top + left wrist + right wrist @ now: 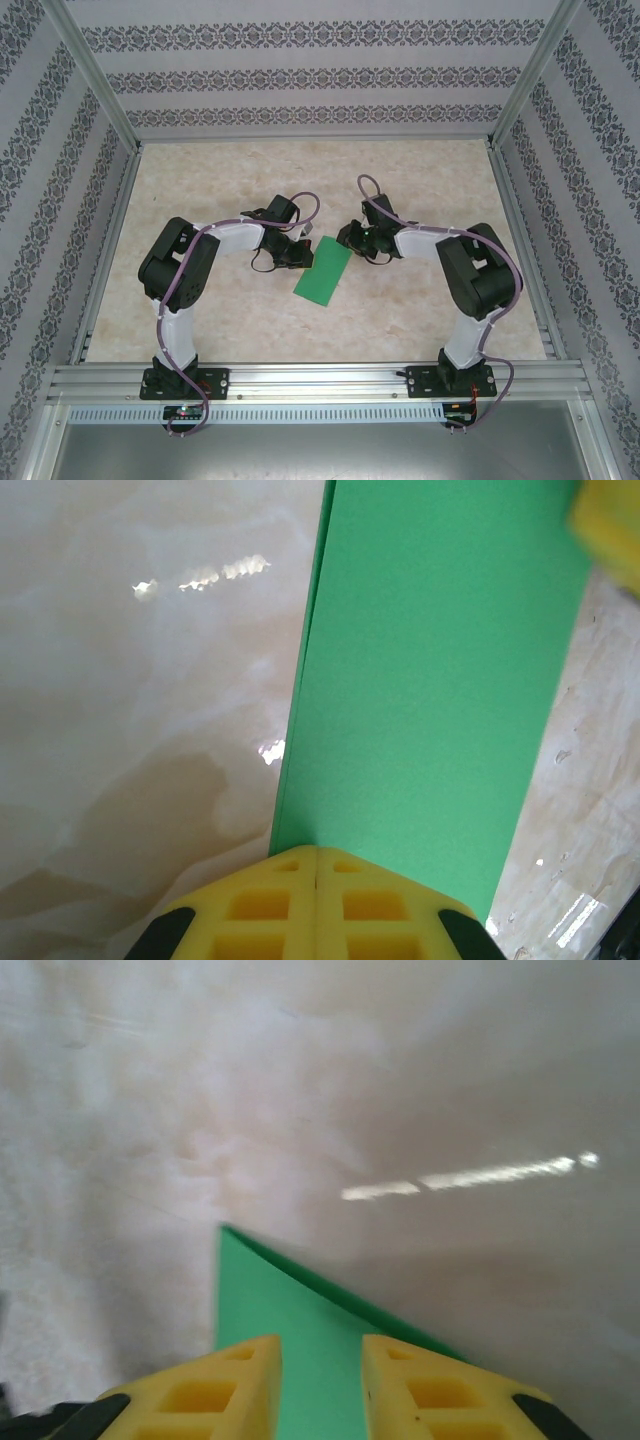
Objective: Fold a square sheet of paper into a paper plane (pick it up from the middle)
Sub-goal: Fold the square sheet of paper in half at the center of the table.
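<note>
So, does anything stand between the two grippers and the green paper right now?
Nothing visible does. The left gripper, fingers closed together, is right at the middle of one long side of the folded green paper. The right gripper, fingers apart, is at a corner of it.

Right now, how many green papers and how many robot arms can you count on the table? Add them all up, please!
Green sheet of paper: 1
Robot arms: 2 (left arm, right arm)
Total: 3
</note>
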Motion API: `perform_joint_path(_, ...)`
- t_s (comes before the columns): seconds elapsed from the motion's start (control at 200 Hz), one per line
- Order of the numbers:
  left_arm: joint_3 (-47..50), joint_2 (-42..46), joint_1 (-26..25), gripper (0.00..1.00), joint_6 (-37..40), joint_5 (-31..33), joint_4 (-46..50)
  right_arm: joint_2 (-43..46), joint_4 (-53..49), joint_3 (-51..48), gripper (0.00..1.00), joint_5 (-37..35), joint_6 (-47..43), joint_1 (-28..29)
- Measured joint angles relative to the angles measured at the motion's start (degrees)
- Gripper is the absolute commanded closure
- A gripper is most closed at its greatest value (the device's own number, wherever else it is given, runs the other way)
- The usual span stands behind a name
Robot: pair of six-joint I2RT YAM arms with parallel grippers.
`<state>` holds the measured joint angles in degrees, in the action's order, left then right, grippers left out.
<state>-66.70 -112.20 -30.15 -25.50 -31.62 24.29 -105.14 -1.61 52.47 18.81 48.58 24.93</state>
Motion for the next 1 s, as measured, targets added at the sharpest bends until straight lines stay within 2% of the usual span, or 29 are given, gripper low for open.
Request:
perform_joint_path(0.23, 0.20, 0.24, 0.02, 1.00, 0.00, 0.17, 0.13, -0.22, 1.62, -0.13, 0.72, 0.63, 1.03, -0.83)
perform_joint_path(0.5, 2.21, 1.86, 0.02, 1.00, -0.02, 0.70, 0.15, 1.27, -2.29, 1.77, 0.72, 0.68, 0.33, -0.68)
perform_joint_path(0.824, 2.03, 1.86, 0.02, 1.00, -0.02, 0.85, 0.61, -0.35, 2.12, -0.15, 0.73, 1.07, 1.22, -0.83)
perform_joint_path(0.999, 1.99, 1.86, 0.00, 1.00, -0.02, 0.90, 0.72, 0.68, 0.81, -0.15, 0.73, 0.79, 1.01, -0.81)
